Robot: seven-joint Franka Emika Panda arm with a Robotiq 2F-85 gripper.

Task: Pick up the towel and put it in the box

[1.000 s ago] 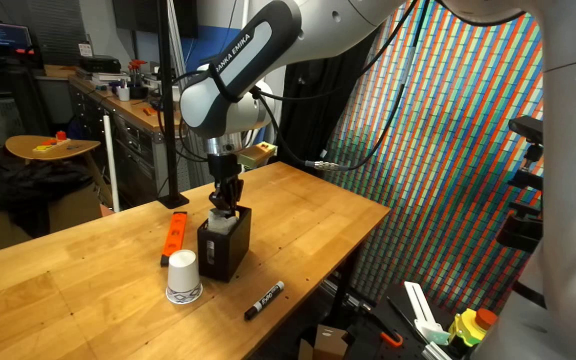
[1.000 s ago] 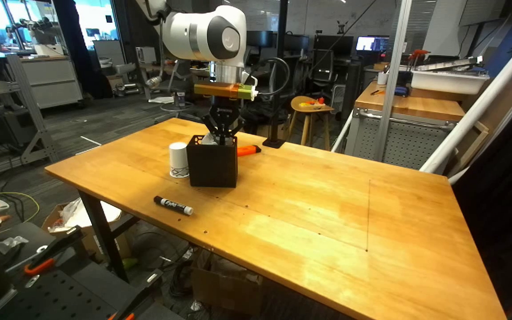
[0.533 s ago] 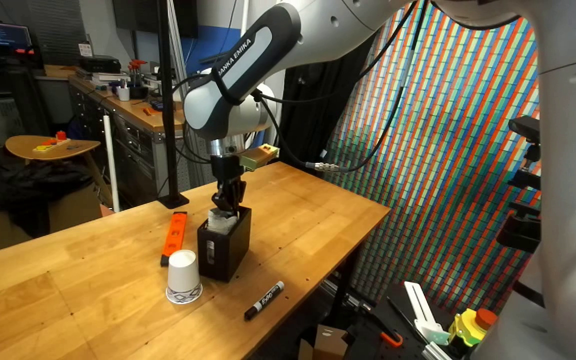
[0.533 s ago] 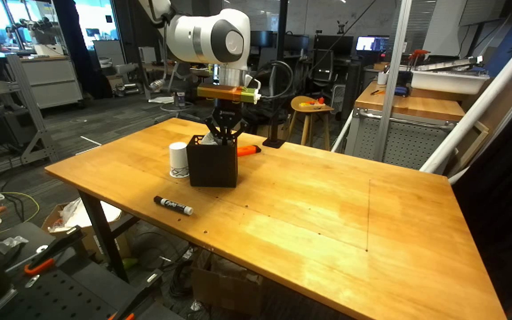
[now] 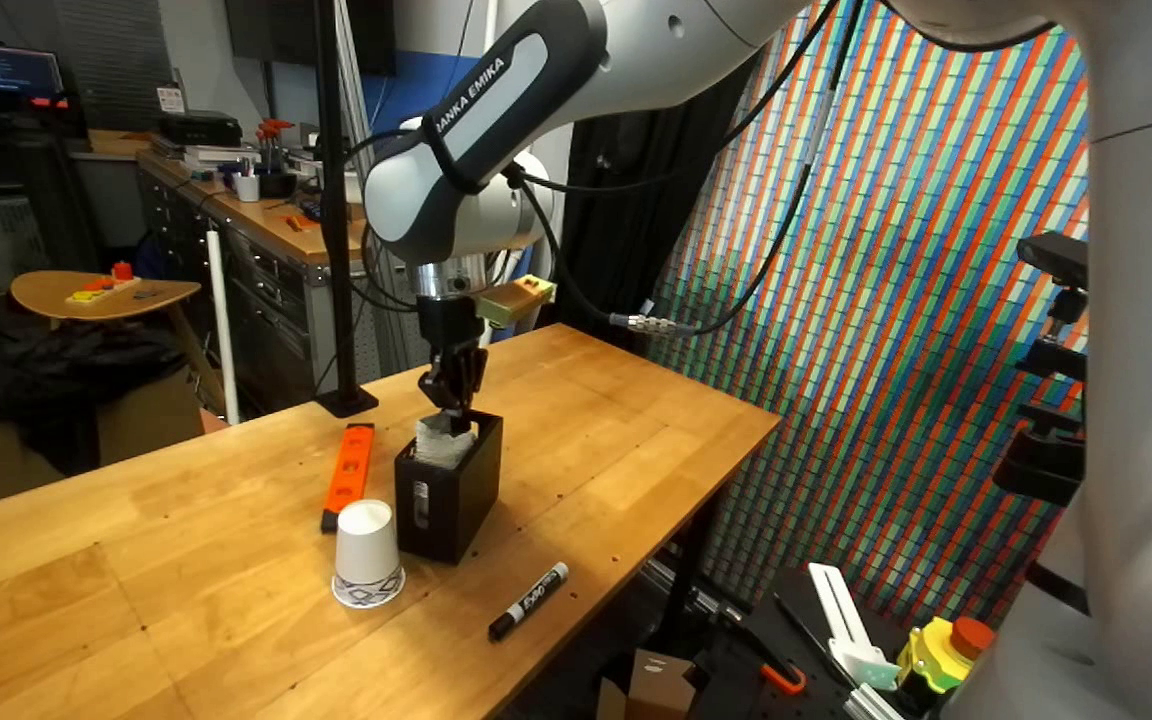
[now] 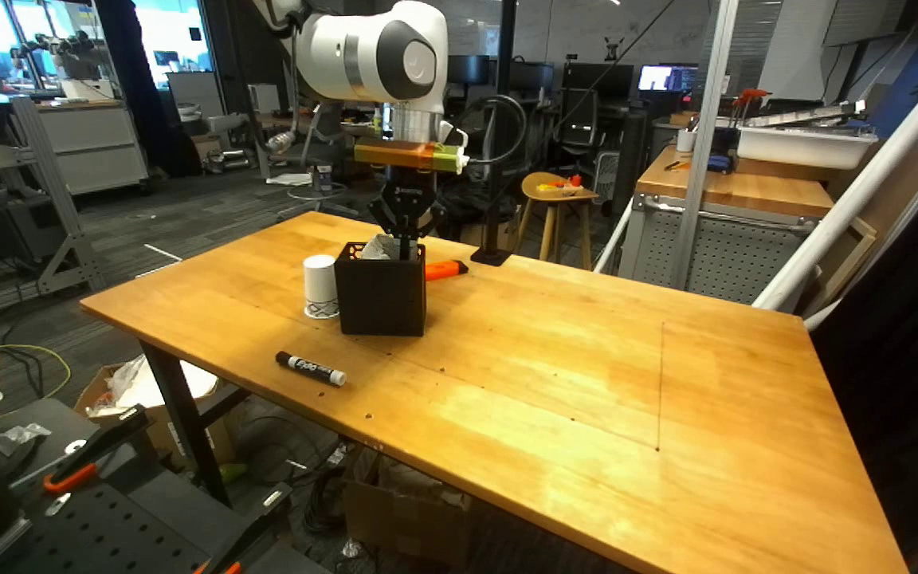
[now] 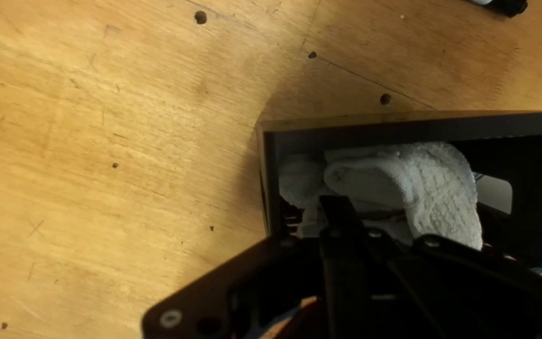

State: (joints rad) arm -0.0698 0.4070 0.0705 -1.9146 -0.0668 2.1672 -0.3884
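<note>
Gripper with jaws fully together, pointing down at the mouth of the box; no cloth is seen between them. The towel lies folded in the box, below the jaws and beside them, one fold rising above the rim on the side toward the cup. The cup stands inverted past that end of the box. On the table, the marker and the level lie on opposite sides of the jaws in both exterior views.
</note>
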